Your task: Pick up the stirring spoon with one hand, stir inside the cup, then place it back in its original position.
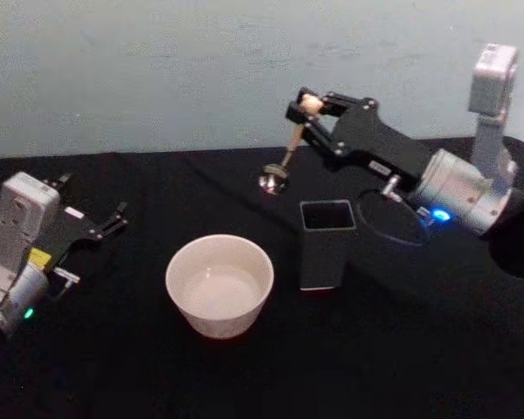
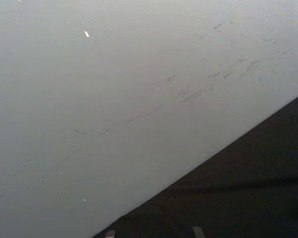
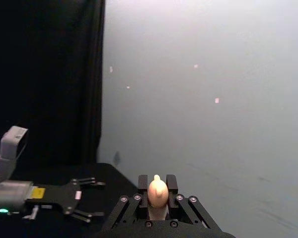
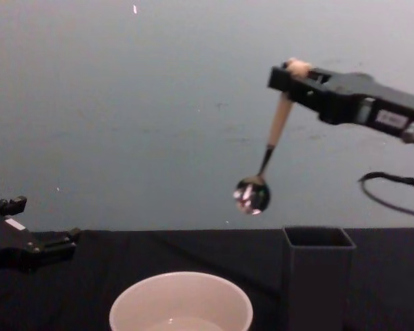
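Above holder [image 1: 325,253]: stirring spoon [image 4: 272,138], hanging bowl-down, held clear for the cup [image 1: 217,321]; right gripper [image 1: 304,109] clenched on handle top; left gripper [image 3: 97,199] parked, released.

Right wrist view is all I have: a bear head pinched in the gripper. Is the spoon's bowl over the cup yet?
Observer: Not yet. In the head view the stirring spoon, held by the right gripper, hangs with its bowl beyond the holder, not over the cup.
Operator: Is the bowl clear of the holder?
Observer: Yes. The chest view shows it in the air, above the holder's open top and to its left.
Operator: Which way to the cup?
Observer: Toward the robot and left; the cup stands between the holder and the parked left gripper.
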You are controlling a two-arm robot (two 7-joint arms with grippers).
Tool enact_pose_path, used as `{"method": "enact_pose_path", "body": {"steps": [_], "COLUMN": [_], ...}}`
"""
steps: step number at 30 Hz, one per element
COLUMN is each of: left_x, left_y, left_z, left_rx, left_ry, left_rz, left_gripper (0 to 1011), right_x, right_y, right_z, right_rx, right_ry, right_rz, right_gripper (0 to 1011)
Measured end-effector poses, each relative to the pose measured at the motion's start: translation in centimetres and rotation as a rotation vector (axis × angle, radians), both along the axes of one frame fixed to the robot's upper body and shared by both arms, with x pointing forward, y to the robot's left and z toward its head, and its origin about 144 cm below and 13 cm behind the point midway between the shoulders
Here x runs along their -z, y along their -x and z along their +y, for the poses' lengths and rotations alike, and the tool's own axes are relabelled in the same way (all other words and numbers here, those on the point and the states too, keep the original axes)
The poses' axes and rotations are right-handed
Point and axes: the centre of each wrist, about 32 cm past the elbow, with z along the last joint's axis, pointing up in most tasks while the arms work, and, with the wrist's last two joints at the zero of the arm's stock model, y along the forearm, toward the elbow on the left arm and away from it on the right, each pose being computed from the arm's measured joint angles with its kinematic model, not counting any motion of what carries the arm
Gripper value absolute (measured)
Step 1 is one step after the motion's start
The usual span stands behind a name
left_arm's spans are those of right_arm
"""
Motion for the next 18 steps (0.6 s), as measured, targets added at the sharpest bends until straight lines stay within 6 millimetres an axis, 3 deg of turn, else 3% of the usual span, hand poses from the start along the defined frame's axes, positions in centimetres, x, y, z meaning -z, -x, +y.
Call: {"method": "enact_pose_path", "body": {"steps": [11, 18], "left_x": [0.0, 0.0], "left_y": [0.0, 0.0], "left_z": [0.0, 0.0], "left_rx": [0.0, 0.0], "left_ry": [0.0, 0.0], "left_rz": [0.0, 0.0], "left_gripper": [1001, 1001], "right_x": [1.6, 2.6], "right_y": [-0.4, -0.2], "right_z": [3.3, 4.3], "right_rx": [-0.107, -0.144], "right_ry": [0.028, 0.055], "right_rz": [0.027, 0.046], "right_gripper": [213, 213]}}
